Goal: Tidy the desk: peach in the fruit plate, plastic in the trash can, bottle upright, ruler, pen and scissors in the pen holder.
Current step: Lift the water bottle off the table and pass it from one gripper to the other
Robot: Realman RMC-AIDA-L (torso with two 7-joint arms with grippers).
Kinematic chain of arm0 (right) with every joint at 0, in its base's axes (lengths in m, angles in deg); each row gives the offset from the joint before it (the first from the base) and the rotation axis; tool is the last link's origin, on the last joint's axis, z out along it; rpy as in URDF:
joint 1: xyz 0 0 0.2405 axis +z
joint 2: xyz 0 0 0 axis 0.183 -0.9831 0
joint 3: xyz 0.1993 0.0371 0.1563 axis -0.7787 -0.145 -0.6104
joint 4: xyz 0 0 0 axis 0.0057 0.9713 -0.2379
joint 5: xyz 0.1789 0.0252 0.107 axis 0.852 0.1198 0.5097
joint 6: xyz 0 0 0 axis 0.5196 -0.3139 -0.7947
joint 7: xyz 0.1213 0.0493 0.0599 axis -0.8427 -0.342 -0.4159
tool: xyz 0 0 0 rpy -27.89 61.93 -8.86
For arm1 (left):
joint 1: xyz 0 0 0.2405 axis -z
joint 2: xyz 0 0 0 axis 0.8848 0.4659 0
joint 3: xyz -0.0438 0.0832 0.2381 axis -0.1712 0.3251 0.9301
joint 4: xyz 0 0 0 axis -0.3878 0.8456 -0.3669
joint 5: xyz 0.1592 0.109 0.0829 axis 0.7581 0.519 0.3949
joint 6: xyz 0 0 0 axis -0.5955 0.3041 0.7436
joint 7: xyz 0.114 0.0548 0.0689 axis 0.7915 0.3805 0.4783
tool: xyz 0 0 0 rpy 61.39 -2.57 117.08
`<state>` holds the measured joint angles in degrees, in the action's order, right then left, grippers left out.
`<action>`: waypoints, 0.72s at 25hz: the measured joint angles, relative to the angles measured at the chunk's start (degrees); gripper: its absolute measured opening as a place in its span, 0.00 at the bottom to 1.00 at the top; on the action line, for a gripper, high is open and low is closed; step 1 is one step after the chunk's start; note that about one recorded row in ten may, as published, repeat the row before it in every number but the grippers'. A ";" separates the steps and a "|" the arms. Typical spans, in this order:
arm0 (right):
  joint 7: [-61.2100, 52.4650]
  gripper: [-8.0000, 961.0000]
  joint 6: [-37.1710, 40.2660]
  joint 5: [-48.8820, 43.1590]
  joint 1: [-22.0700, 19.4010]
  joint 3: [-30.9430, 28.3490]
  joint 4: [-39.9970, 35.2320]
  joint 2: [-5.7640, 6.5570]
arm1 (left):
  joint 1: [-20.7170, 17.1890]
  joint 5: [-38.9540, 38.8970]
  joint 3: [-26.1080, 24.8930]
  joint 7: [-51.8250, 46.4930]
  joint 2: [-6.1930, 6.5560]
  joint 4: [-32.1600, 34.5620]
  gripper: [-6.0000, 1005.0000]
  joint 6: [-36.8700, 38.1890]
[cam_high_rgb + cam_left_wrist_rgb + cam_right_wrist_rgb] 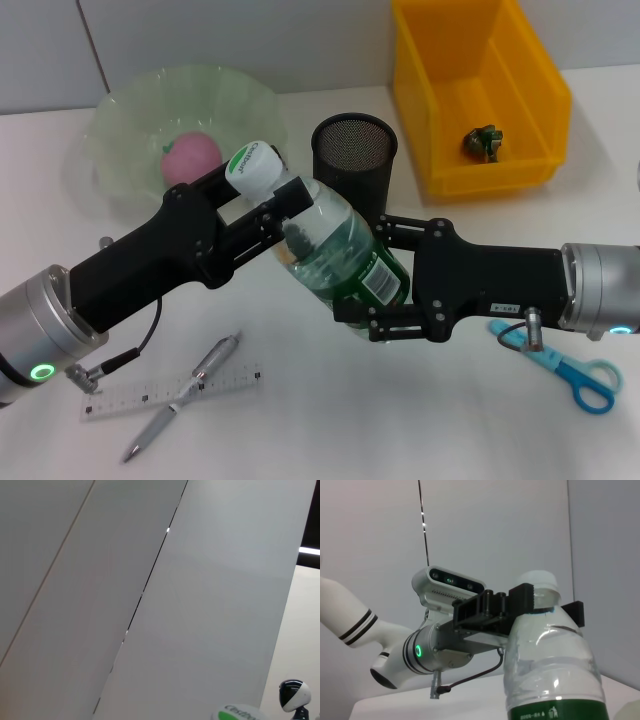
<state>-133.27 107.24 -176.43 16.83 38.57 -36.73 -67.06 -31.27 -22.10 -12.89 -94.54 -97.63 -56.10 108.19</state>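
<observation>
Pincers surround one bottle (335, 250), tilted above the counter (400, 420): the left pincer (272, 215) is open around its neck, the right pincer (378, 275) apparently around its labelled body, beside the pen holder (355, 155).

A clear plastic bottle with a white cap (551, 665) stands close and upright; the left gripper (540, 607) holds its black fingers (522, 598) open around the neck, its white arm (355, 625) behind
</observation>
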 joint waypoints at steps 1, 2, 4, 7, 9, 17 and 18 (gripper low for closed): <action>0.00 0.81 0.01 0.00 0.02 0.12 0.00 0.00 | 0.00 0.00 0.01 0.00 0.00 0.03 0.72 0.00; 0.00 0.81 0.05 0.00 0.03 0.26 0.00 0.00 | 0.00 0.00 0.01 0.05 0.00 0.13 0.68 0.00; 0.00 0.81 0.11 0.00 0.04 0.54 0.01 0.00 | 0.00 0.00 0.04 0.27 0.00 0.34 0.61 0.02; 0.00 0.81 0.13 -0.04 0.06 1.10 0.25 0.00 | -0.01 0.09 0.11 1.29 0.00 0.43 0.51 0.30; 0.00 0.81 0.12 0.06 0.04 1.46 0.54 0.00 | -0.01 0.25 0.14 1.84 0.00 0.47 0.49 0.48; 0.24 0.82 -0.18 2.09 -0.48 1.08 1.53 0.02 | 0.05 0.38 0.64 2.17 0.00 0.73 0.46 1.03; 0.24 0.82 -0.19 2.15 -0.48 1.07 1.55 0.05 | 0.06 0.38 0.79 2.17 0.01 0.86 0.46 1.07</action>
<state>-133.03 107.04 -174.29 16.35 39.64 -35.18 -67.01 -31.21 -21.72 -12.09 -92.37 -97.62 -55.24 109.25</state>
